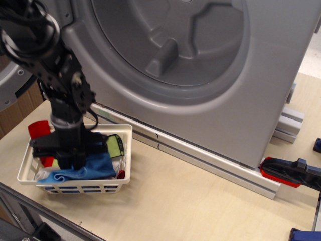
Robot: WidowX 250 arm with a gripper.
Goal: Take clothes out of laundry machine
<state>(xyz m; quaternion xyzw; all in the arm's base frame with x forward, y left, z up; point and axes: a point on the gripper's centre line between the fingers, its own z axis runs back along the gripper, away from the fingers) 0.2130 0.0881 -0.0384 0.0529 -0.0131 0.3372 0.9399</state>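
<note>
One blue cloth [83, 169] lies in the basket [125, 150]; no lettering legible.

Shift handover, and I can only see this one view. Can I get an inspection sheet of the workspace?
Surface: pale wood table, bare in front of the machine.
Job's things: blue cloth lies in the white basket, outside the grey machine; its drum shows no clothes.
Clutter: red cloth and green cloth also in the basket; red-and-black tool at the right edge.
Grippers: pincer is down in the basket on the blue cloth; its jaws are hidden, so open or shut cannot be told.
Cables: black cable on the arm.
Surroundings: door swung open at left; metal rail under the machine.
</note>
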